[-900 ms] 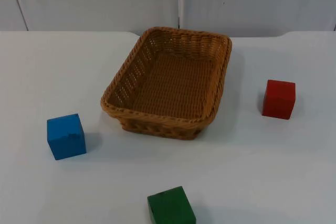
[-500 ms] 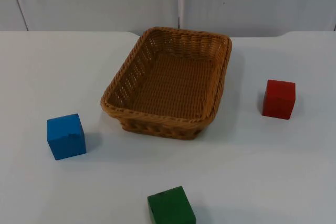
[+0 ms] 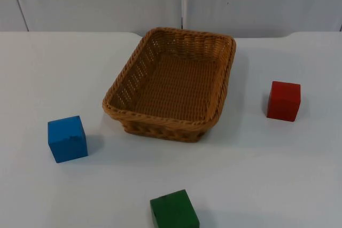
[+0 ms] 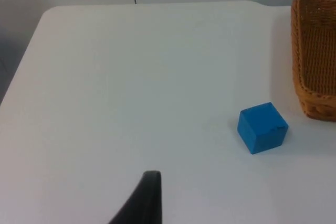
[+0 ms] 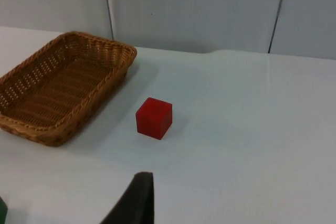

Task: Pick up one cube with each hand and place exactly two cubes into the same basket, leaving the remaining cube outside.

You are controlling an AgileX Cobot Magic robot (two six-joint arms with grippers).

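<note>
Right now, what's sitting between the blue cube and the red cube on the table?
In the top view the wicker basket lies between the blue cube and the red cube. It holds no cubes; bare table flanks it on both sides.

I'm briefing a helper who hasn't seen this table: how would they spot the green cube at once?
Start at the woven basket in the middle of the white table. From its near rim, come toward the table's front edge: the green cube sits there alone, apart from the basket. It is the only green one; the blue cube lies left of the basket and the red cube right.
</note>
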